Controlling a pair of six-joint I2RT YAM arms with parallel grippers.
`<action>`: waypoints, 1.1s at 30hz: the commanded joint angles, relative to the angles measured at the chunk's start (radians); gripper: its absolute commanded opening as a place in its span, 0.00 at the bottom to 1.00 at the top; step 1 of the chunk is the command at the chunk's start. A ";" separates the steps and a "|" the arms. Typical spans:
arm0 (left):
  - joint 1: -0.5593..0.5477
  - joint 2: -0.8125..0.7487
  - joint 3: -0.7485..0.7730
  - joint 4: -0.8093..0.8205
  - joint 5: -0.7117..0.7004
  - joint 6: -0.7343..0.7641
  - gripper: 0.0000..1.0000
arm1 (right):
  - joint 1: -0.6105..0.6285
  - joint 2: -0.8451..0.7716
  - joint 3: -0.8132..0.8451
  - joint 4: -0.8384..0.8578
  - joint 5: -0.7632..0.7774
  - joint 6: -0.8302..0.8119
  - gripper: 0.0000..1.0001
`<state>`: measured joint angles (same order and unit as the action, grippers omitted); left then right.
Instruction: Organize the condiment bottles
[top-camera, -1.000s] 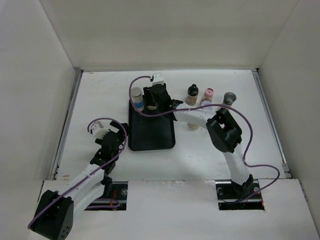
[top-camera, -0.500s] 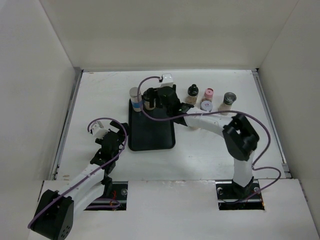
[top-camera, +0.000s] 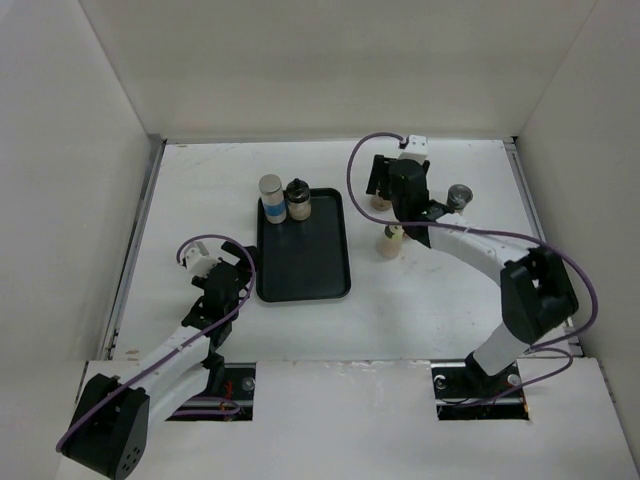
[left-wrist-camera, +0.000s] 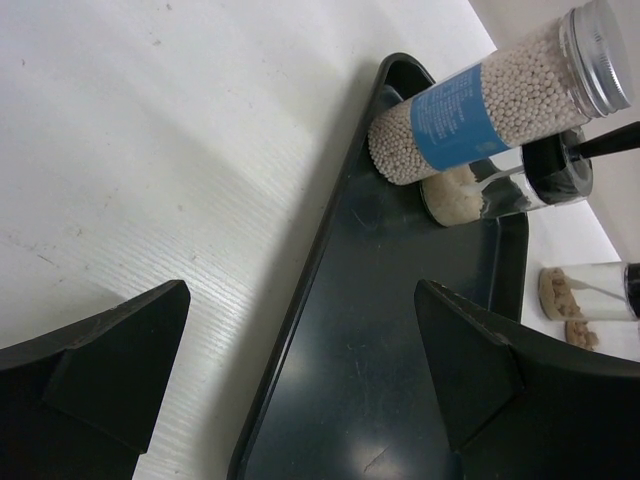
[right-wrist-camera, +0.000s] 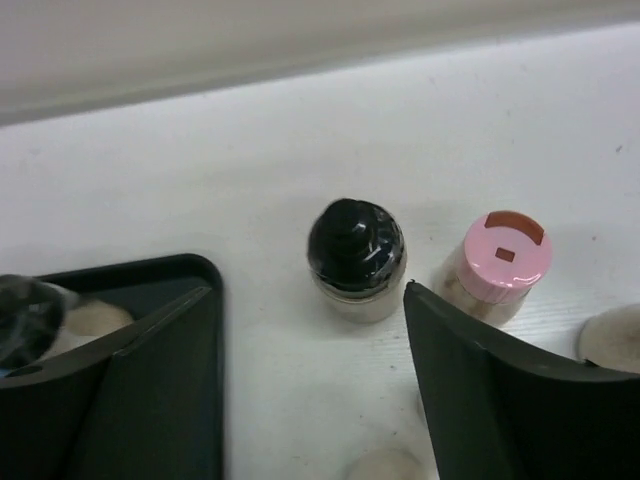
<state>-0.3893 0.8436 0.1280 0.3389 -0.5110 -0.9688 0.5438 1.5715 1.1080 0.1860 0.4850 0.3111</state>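
Note:
A white bottle with a blue band (top-camera: 271, 197) and a black-capped bottle (top-camera: 297, 200) stand in the black tray's (top-camera: 302, 270) far left corner; both also show in the left wrist view (left-wrist-camera: 480, 100) (left-wrist-camera: 500, 185). My right gripper (top-camera: 378, 185) is open and empty, hovering over a black-capped bottle (right-wrist-camera: 357, 258) with a pink-capped bottle (right-wrist-camera: 503, 262) beside its right finger (right-wrist-camera: 480, 380). A cream-capped bottle (top-camera: 390, 241) and a grey-capped bottle (top-camera: 459, 197) stand on the table. My left gripper (top-camera: 228, 275) is open, straddling the tray's left rim (left-wrist-camera: 300, 300).
White walls enclose the table on three sides. The tray's near part (left-wrist-camera: 400, 400) holds nothing. The right arm's purple cable (top-camera: 520, 240) loops above the table's right side. In the right wrist view the tray's far right corner (right-wrist-camera: 190, 270) lies left of the black-capped bottle.
My right gripper let go of the black-capped bottle in the tray beside the blue-band bottle and swung right to the bottles at the back. The left arm has not moved.

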 joint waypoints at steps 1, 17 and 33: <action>-0.006 -0.003 0.001 0.055 0.000 0.013 1.00 | -0.026 0.096 0.079 -0.025 -0.062 -0.032 0.84; 0.002 0.008 -0.002 0.069 0.005 0.016 1.00 | -0.109 0.341 0.260 -0.043 -0.055 -0.053 0.89; 0.007 0.020 -0.004 0.080 0.011 0.018 1.00 | -0.086 0.237 0.250 0.016 -0.074 -0.053 0.46</action>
<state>-0.3866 0.8833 0.1280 0.3676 -0.5083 -0.9607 0.4362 1.9339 1.3479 0.0887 0.4088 0.2649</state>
